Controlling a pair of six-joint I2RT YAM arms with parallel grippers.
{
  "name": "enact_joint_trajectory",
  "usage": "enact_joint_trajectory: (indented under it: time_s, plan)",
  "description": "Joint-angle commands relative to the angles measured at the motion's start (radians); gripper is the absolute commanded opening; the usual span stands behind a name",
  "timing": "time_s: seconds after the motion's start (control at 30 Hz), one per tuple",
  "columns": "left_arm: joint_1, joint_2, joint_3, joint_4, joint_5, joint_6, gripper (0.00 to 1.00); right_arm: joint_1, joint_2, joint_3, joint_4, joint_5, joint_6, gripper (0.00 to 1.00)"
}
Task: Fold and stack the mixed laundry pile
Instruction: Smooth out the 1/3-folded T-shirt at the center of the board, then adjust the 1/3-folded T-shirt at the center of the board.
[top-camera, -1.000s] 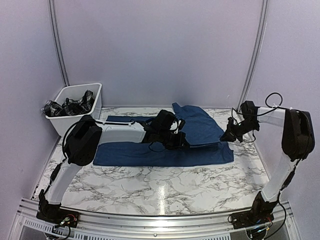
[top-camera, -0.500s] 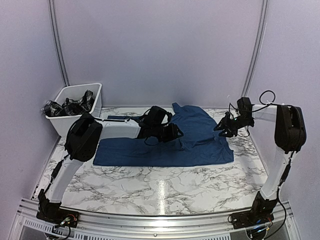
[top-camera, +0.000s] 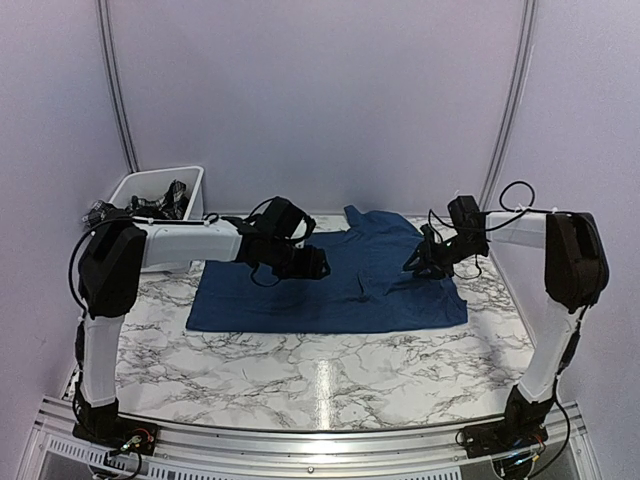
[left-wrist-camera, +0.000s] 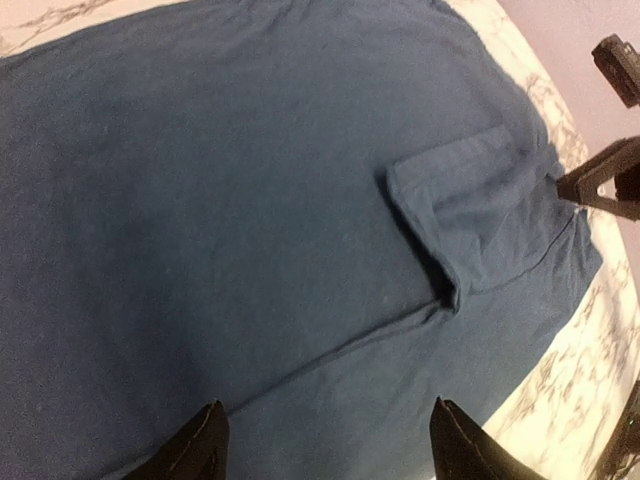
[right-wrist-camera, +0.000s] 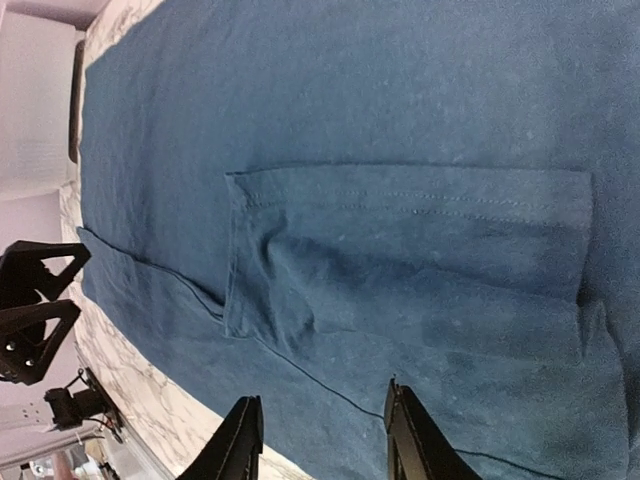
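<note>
The white bin (top-camera: 197, 197) holds the plaid garment (top-camera: 168, 199).

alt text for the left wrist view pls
A navy blue t-shirt lies spread over a marble table, filling most of the frame, one sleeve folded onto it. The open left gripper shows at the bottom edge.

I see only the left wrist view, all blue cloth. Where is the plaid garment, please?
Observer: The black-and-white plaid cloth garment lies in the white plastic bin, at the far left in the top view.
Operator: Does the right end effector grip the shirt?
Observer: No. The right wrist view shows the right end effector open over the navy blue cloth t-shirt, holding nothing.
</note>
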Motion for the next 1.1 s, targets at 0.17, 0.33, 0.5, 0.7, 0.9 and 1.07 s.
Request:
enact_joint_trajectory:
  time_s: [0.17, 0.33, 0.5, 0.7, 0.9, 1.07]
  plan:
    - [0.009, -0.123, -0.308, -0.164, -0.083, 0.060, 0.69, 0.001, 0.045, -0.152, -0.040, 0.149, -0.079, 0.38]
    - [-0.014, -0.151, -0.423, -0.168, -0.053, 0.036, 0.63, 0.000, 0.000, -0.292, -0.065, 0.174, -0.065, 0.36]
    - [-0.127, -0.207, -0.531, -0.195, -0.020, -0.009, 0.62, 0.001, -0.156, -0.483, -0.111, 0.140, -0.003, 0.36]
    - [-0.246, -0.331, -0.664, -0.217, 0.036, -0.085, 0.61, 0.001, -0.369, -0.629, -0.192, 0.061, 0.036, 0.37]
    - [-0.181, -0.459, -0.562, -0.314, -0.029, -0.001, 0.78, -0.016, -0.402, -0.383, -0.201, 0.093, -0.039, 0.47]
    - [0.028, -0.490, -0.428, -0.325, -0.044, 0.118, 0.99, -0.059, -0.229, -0.070, -0.070, 0.126, -0.069, 0.52]
